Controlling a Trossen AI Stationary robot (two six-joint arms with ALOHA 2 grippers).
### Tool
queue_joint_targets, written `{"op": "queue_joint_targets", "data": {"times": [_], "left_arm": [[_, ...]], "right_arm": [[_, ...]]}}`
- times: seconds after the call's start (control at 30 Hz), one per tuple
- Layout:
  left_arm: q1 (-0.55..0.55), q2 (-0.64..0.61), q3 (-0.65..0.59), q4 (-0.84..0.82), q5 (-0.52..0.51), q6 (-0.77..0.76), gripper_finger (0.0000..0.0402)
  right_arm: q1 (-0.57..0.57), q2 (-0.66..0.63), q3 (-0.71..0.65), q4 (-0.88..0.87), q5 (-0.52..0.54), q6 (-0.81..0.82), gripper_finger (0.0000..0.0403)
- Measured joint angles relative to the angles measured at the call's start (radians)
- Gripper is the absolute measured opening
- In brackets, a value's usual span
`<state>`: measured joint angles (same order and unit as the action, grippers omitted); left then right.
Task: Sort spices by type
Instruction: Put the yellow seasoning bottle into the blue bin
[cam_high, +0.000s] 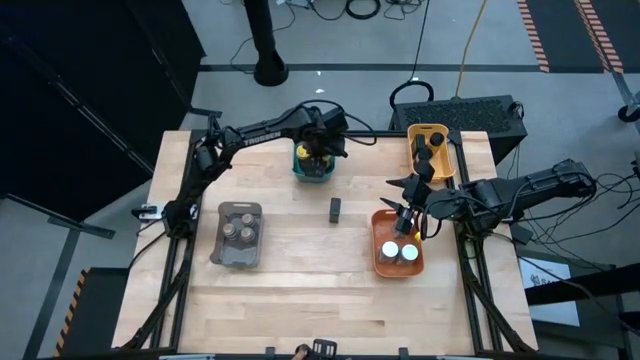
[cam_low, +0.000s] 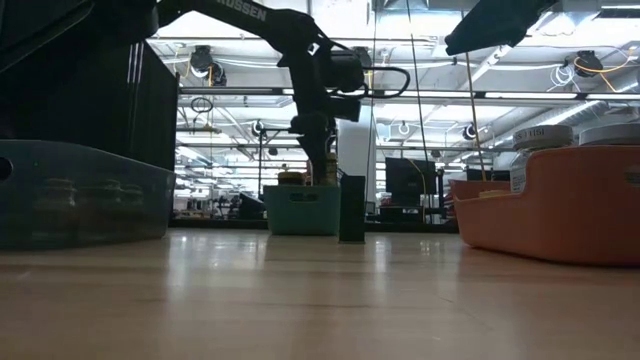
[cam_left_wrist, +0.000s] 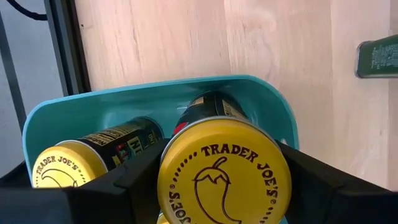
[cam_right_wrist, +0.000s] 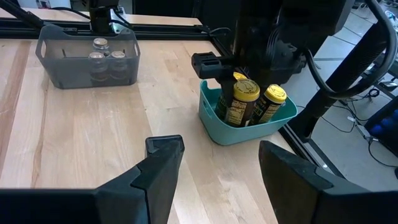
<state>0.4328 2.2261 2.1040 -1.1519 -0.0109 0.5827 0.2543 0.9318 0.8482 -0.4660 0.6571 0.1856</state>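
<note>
The left gripper (cam_high: 318, 152) is standing spread around a yellow-topped jar (cam_left_wrist: 222, 171) upright in the teal tray (cam_high: 312, 174); the right gripper (cam_high: 408, 216) is hanging spread over the orange tray (cam_high: 381, 252), nearer the lone upright black jar (cam_high: 335, 209).

The yellow lid (cam_left_wrist: 224, 174) of the nearest spice jar reads "TRADER JOE'S" around a chili pepper emblem. A second yellow lid (cam_left_wrist: 62, 171) beside it carries the same "TRADER JOE'S" marking. The left arm (cam_low: 235, 12) bears partial white lettering ending in "USSEN".

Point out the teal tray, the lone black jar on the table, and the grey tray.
teal tray (cam_right_wrist: 239, 132), right wrist view, front wall.
black jar (cam_high: 335, 209), high view, its top.
grey tray (cam_high: 219, 240), high view, left rim.
</note>
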Motion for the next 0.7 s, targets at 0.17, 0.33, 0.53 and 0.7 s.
{"op": "queue_joint_targets", "data": {"times": [0.17,0.33,0.53,0.7], "left_arm": [[0.000,0.000,0.000,-0.008,0.006,-0.001,0.0257],[0.000,0.000,0.000,-0.008,0.006,0.002,0.0257],[0.001,0.000,0.000,-0.006,0.007,0.007,0.0258],[0.001,0.000,0.000,0.003,0.007,0.007,0.0258]], "right_arm": [[0.000,0.000,0.000,0.000,0.000,0.000,0.0203],[0.000,0.000,0.000,0.000,0.000,0.000,0.0203],[0.000,0.000,0.000,0.000,0.000,-0.005,0.0203],[0.000,0.000,0.000,0.000,0.000,-0.006,0.0203]]}}
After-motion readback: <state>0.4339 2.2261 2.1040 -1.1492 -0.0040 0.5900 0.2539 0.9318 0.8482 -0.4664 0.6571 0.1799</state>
